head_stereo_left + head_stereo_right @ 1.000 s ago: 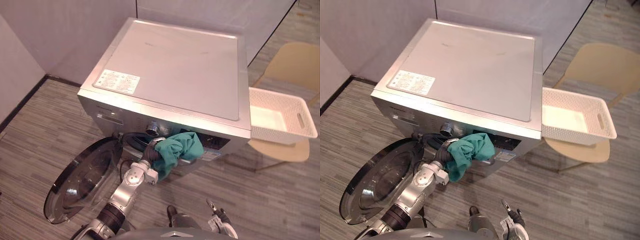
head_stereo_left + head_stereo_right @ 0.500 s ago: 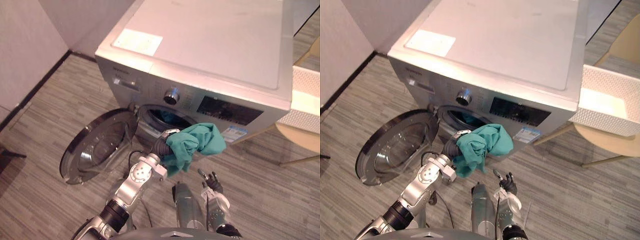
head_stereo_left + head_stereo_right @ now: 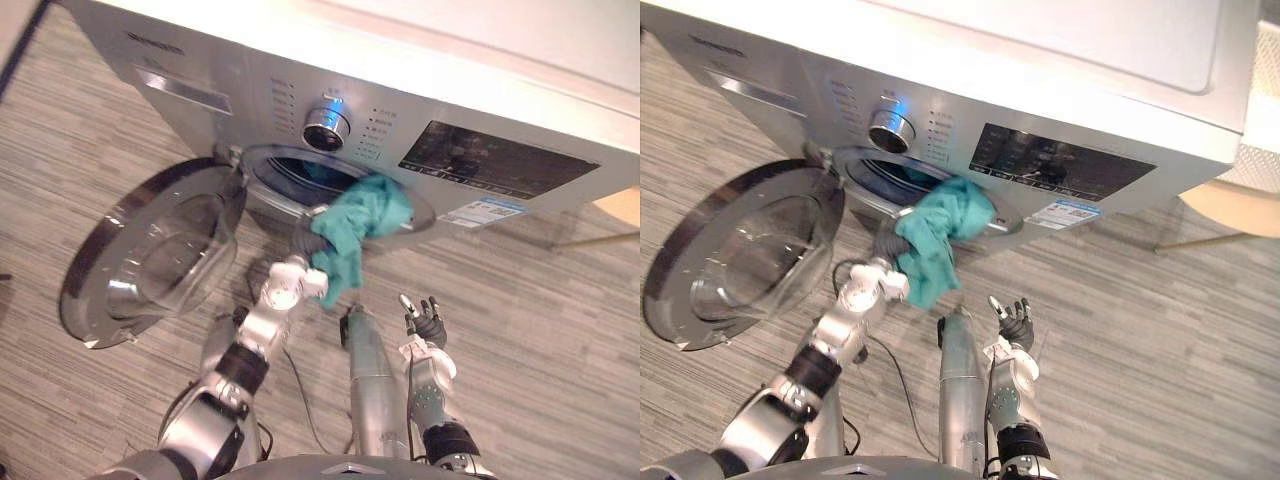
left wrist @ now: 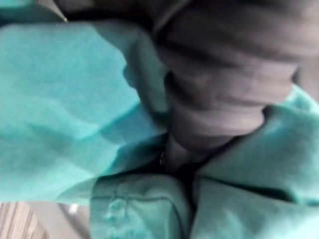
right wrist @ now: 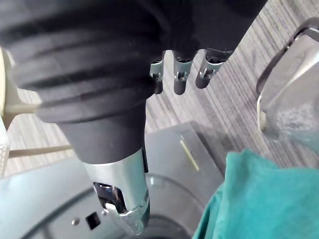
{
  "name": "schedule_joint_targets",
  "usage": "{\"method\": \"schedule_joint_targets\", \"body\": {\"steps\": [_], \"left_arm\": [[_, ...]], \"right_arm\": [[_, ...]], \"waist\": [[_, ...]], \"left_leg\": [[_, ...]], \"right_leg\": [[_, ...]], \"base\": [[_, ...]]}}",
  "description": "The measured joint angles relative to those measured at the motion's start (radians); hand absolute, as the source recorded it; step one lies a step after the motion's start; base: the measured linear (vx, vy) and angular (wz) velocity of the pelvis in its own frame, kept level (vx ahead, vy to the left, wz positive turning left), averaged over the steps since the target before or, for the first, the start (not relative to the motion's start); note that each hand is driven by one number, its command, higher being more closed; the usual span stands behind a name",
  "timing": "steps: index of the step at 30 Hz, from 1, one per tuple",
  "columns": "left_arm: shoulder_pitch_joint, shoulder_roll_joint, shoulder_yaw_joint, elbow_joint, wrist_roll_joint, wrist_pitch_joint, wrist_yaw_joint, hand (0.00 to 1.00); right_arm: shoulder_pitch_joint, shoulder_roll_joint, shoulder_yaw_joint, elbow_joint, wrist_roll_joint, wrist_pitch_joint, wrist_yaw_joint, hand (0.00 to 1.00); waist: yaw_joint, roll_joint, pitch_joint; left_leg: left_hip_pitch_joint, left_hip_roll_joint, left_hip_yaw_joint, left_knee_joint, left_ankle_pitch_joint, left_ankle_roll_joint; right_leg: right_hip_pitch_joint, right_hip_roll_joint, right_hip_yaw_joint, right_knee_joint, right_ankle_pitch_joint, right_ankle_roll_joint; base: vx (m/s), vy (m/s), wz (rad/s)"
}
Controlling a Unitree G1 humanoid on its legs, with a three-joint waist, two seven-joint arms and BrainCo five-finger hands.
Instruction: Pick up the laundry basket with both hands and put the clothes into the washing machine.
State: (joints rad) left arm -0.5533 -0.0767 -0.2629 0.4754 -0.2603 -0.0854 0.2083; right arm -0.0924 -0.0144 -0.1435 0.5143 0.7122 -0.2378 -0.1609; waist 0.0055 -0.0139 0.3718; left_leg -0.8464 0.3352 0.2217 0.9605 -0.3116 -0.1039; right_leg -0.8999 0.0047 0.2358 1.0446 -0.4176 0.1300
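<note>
Silver washing machine, round door hanging open at its left, teal garment hanging in the air in front of the drum opening, left hand buried in the cloth's near side, holding it, right hand low and apart, loosely spread, empty.

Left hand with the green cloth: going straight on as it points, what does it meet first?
Probably the washing machine's open drum mouth: the left hand points up at it, green cloth leading. The cloth may catch the opening's lower rim first; depth is unclear.
</note>
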Motion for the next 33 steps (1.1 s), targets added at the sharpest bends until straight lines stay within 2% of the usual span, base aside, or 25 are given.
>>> {"method": "schedule_joint_targets", "body": {"steps": [2, 5, 10, 12, 18, 21, 24, 26, 29, 33], "left_arm": [[-0.097, 0.017, 0.097, 0.062, -0.002, 0.000, 0.044, 1.00], [-0.174, 0.057, 0.196, 0.111, -0.016, -0.001, 0.086, 1.00], [-0.351, 0.174, 0.356, 0.208, -0.112, -0.008, 0.130, 1.00], [-0.394, 0.206, 0.380, 0.227, -0.133, -0.015, 0.131, 1.00], [-0.537, 0.217, 0.377, 0.245, -0.284, -0.027, 0.132, 1.00], [-0.596, 0.222, 0.312, 0.180, -0.347, -0.027, 0.163, 1.00], [-0.742, 0.284, 0.177, 0.038, -0.378, -0.048, 0.184, 1.00], [-0.760, 0.289, 0.138, 0.048, -0.415, -0.071, 0.205, 1.00], [-0.769, 0.327, 0.067, 0.045, -0.438, -0.075, 0.234, 1.00], [-0.817, 0.371, -0.042, 0.090, -0.470, -0.083, 0.278, 1.00]], "right_arm": [[-0.005, 0.007, 0.000, -0.032, 0.007, -0.003, -0.001, 0.00], [-0.014, 0.011, 0.002, -0.032, 0.010, -0.006, 0.000, 0.00], [-0.044, 0.014, 0.000, -0.028, 0.049, -0.024, 0.001, 0.00], [-0.053, 0.015, -0.001, -0.027, 0.055, -0.026, 0.003, 0.00], [-0.062, 0.028, -0.025, -0.025, 0.099, -0.044, 0.010, 0.00], [-0.053, 0.027, -0.031, -0.024, 0.117, -0.044, 0.013, 0.00], [-0.039, 0.028, -0.031, -0.029, 0.125, -0.044, 0.031, 0.00], [-0.021, 0.028, -0.037, -0.050, 0.127, -0.044, 0.052, 0.00], [-0.001, 0.022, -0.069, -0.069, 0.127, -0.043, 0.053, 0.00], [0.033, 0.002, -0.109, -0.099, 0.131, -0.042, 0.071, 0.00]], "waist": [[-0.008, -0.008, 0.032], [-0.011, -0.018, 0.042], [-0.027, -0.050, 0.103], [-0.031, -0.054, 0.136], [-0.042, -0.071, 0.153], [-0.048, -0.070, 0.162], [-0.045, -0.070, 0.162], [-0.050, -0.066, 0.164], [-0.045, -0.057, 0.170], [-0.032, -0.057, 0.170]], "left_leg": [[-0.027, 0.012, 0.002, 0.007, -0.006, -0.002], [-0.068, 0.045, 0.006, 0.031, -0.025, -0.007], [-0.155, 0.090, 0.010, 0.072, -0.037, -0.002], [-0.171, 0.104, 0.008, 0.092, -0.047, -0.001], [-0.235, 0.112, 0.023, 0.111, -0.053, 0.010], [-0.252, 0.110, 0.022, 0.120, -0.057, 0.016], [-0.268, 0.100, 0.020, 0.125, -0.056, 0.017], [-0.272, 0.095, 0.023, 0.135, -0.056, 0.017], [-0.273, 0.094, 0.024, 0.151, -0.057, 0.018], [-0.284, 0.095, 0.024, 0.176, -0.061, 0.026]], "right_leg": [[-0.031, 0.012, 0.001, 0.004, 0.000, 0.000], [-0.074, 0.041, 0.005, 0.006, 0.002, 0.000], [-0.153, 0.078, 0.013, 0.000, 0.019, 0.008], [-0.160, 0.089, 0.012, -0.002, 0.021, 0.012], [-0.221, 0.091, 0.026, -0.007, 0.033, 0.027], [-0.232, 0.087, 0.025, -0.009, 0.037, 0.028], [-0.246, 0.080, 0.027, -0.002, 0.039, 0.030], [-0.252, 0.073, 0.026, 0.005, 0.039, 0.030], [-0.257, 0.070, 0.025, 0.024, 0.039, 0.029], [-0.275, 0.069, 0.025, 0.055, 0.039, 0.029]], "base": [[0.05, 0.010, -0.10], [0.03, 0.024, -0.24], [0.02, 0.061, -0.19], [0.02, 0.098, -0.15], [0.01, 0.093, -0.05], [0.00, 0.094, 0.03], [0.00, 0.071, 0.07], [0.01, 0.077, 0.04], [0.01, 0.070, 0.01], [-0.01, 0.066, 0.00]]}}
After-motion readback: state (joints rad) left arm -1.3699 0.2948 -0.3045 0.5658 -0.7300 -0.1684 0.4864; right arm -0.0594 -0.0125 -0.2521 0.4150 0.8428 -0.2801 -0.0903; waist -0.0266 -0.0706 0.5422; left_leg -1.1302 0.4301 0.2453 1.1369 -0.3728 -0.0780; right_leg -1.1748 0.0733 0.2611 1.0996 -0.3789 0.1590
